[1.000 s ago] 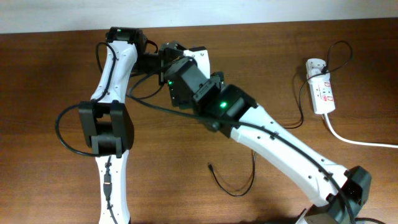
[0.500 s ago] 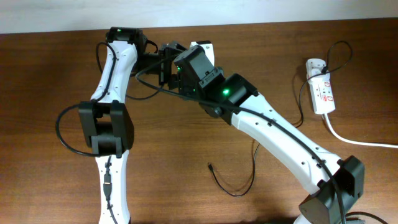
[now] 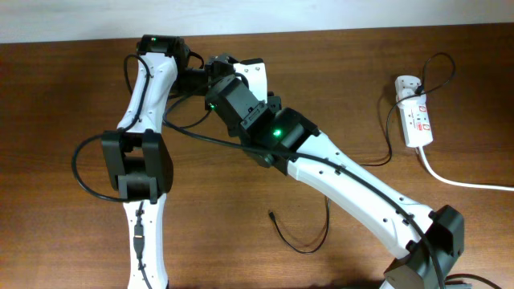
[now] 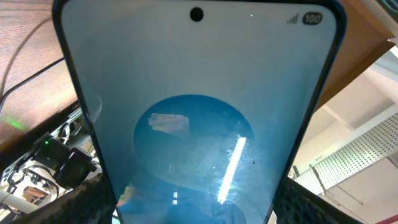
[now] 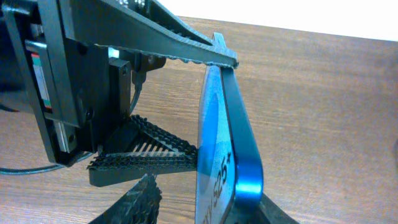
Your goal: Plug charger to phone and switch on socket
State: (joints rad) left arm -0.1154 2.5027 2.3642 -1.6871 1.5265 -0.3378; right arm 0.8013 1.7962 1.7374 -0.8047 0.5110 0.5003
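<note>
The phone (image 3: 257, 74) is held off the table at the back centre by my left gripper (image 3: 207, 72), which is shut on it. In the left wrist view its blue screen (image 4: 199, 93) fills the frame between my left fingers (image 4: 199, 208). In the right wrist view the phone (image 5: 239, 143) stands edge-on. My right gripper (image 5: 208, 208) is closing and straddles its lower end, with a gap on the left side. The charger cable tip (image 3: 271, 214) lies loose on the table. Its cable runs to a white adapter (image 3: 405, 83) on the socket (image 3: 418, 120).
The socket's thick white cord (image 3: 466, 183) runs off the right edge. The black cable makes a loop (image 3: 309, 241) on the wood in front of my right arm. The left arm's serrated fingers (image 5: 155, 158) show beside the phone in the right wrist view.
My right gripper has been closing its jaws round the phone's end. The left gripper and the phone have stayed in place.
</note>
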